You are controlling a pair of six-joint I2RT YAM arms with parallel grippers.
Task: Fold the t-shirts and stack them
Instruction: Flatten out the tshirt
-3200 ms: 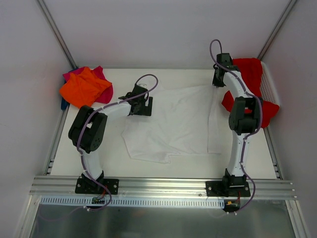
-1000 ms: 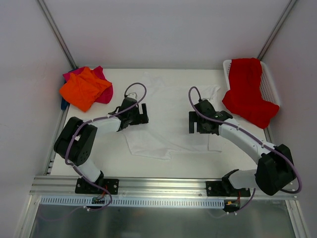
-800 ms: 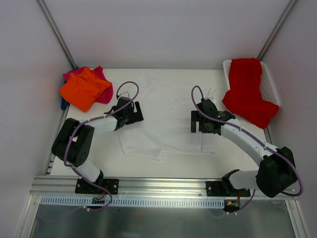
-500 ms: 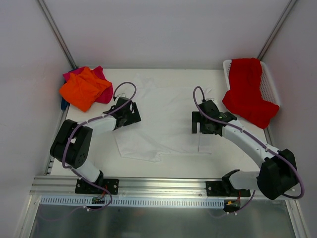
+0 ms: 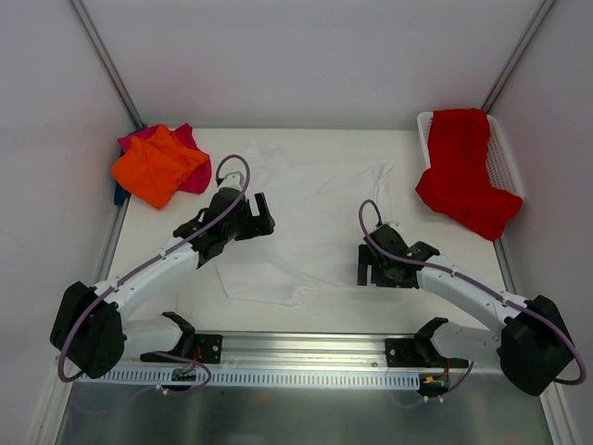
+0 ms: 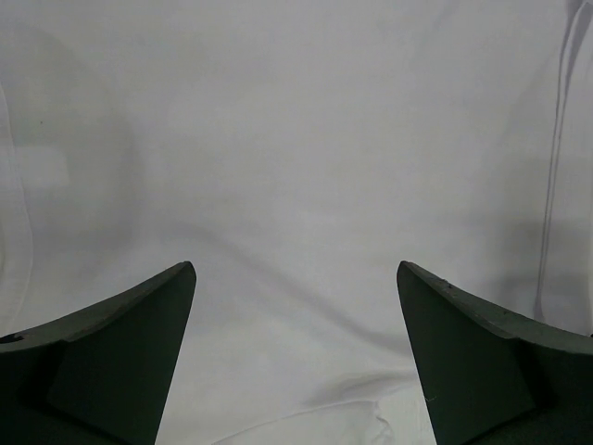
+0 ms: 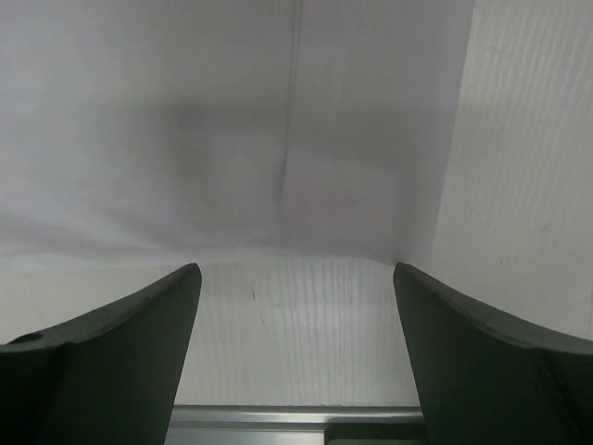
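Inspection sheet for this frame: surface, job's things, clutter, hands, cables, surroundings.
Surface: white tabletop, no stains seen.
Job's things: white cloth t-shirt spread mid-table, wrinkled; orange t-shirt on magenta-pink t-shirt, far left corner, blue cloth edge beneath; red t-shirt draped over white plastic mesh basket, far right.
Clutter: nothing seen.
Hands: left hand open over the white shirt; right hand open over its near edge; both empty.
Cables: purple cable looped at each wrist.
Surroundings: white walls; metal rail at near edge.
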